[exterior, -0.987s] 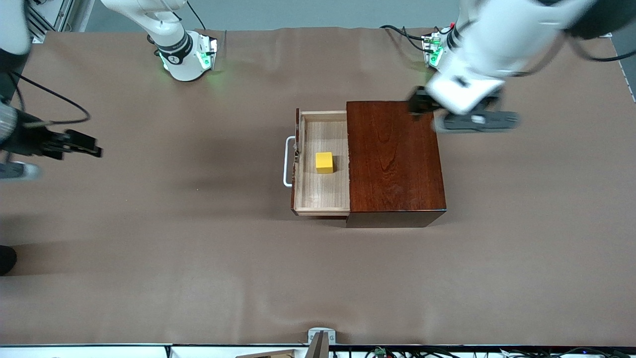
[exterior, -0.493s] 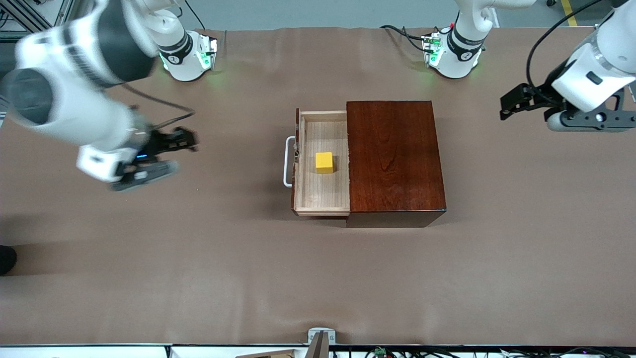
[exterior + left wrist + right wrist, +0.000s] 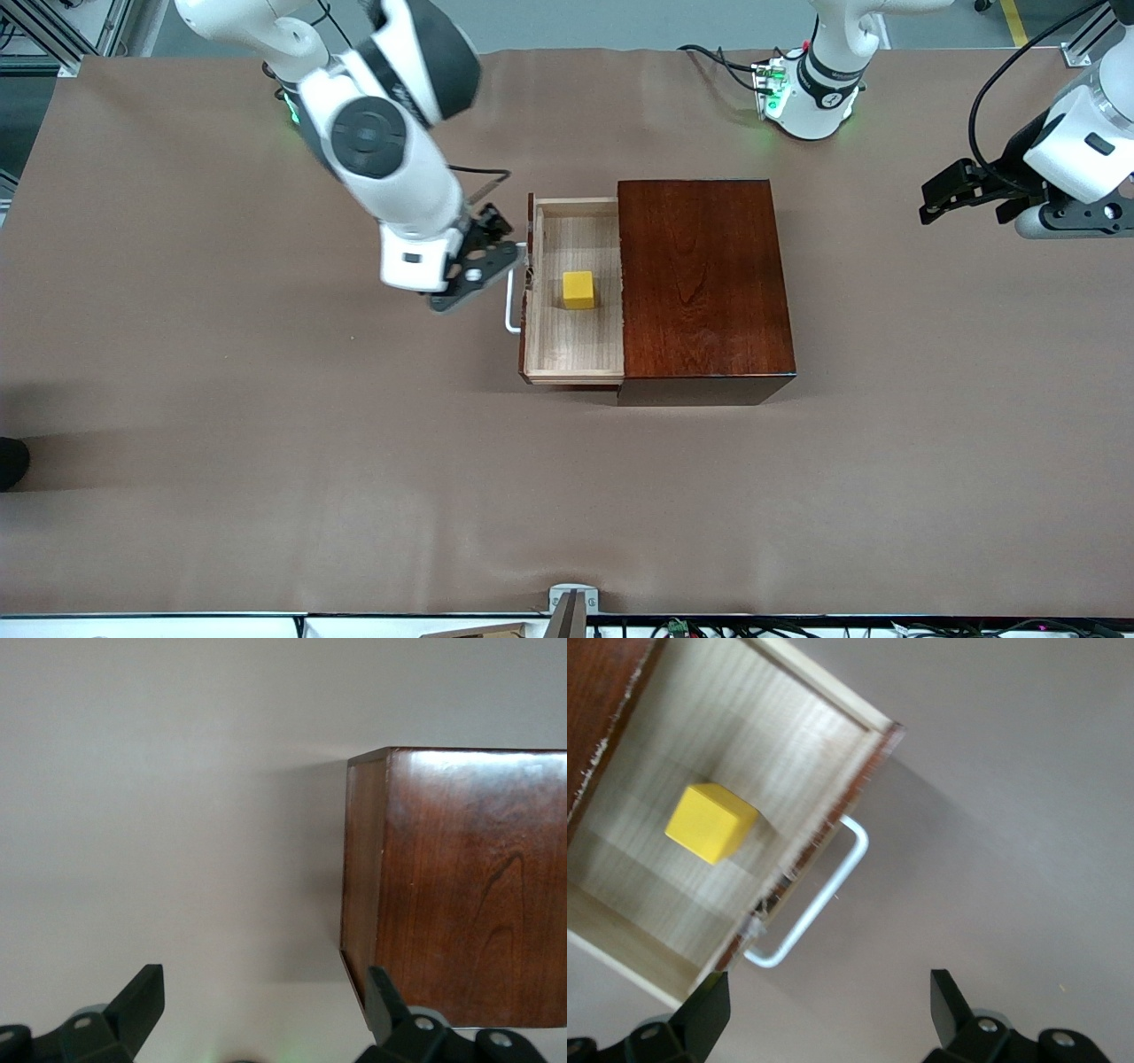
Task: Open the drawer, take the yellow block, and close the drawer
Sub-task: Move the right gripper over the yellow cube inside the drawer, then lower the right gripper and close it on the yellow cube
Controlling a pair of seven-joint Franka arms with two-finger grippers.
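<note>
The drawer (image 3: 571, 341) is pulled out of the dark reddish-brown box (image 3: 704, 283), toward the right arm's end of the table. The yellow block (image 3: 578, 290) lies on its pale floor. The white handle (image 3: 511, 301) is on the drawer's front. My right gripper (image 3: 496, 244) is open and empty, above the table just in front of the handle. The right wrist view shows the block (image 3: 709, 824), the handle (image 3: 819, 899) and the open gripper (image 3: 828, 1014). My left gripper (image 3: 935, 202) is open and empty, off toward the left arm's end; its wrist view shows the box (image 3: 461, 886) past the gripper (image 3: 266, 1005).
Brown cloth (image 3: 354, 461) covers the table. The two arm bases (image 3: 332, 106) (image 3: 811, 97) stand along the edge farthest from the front camera. Cables (image 3: 718, 58) lie by the left arm's base.
My right arm has swung in from the right arm's end of the table to the drawer handle. My left arm has drawn back from over the box to the left arm's end.
</note>
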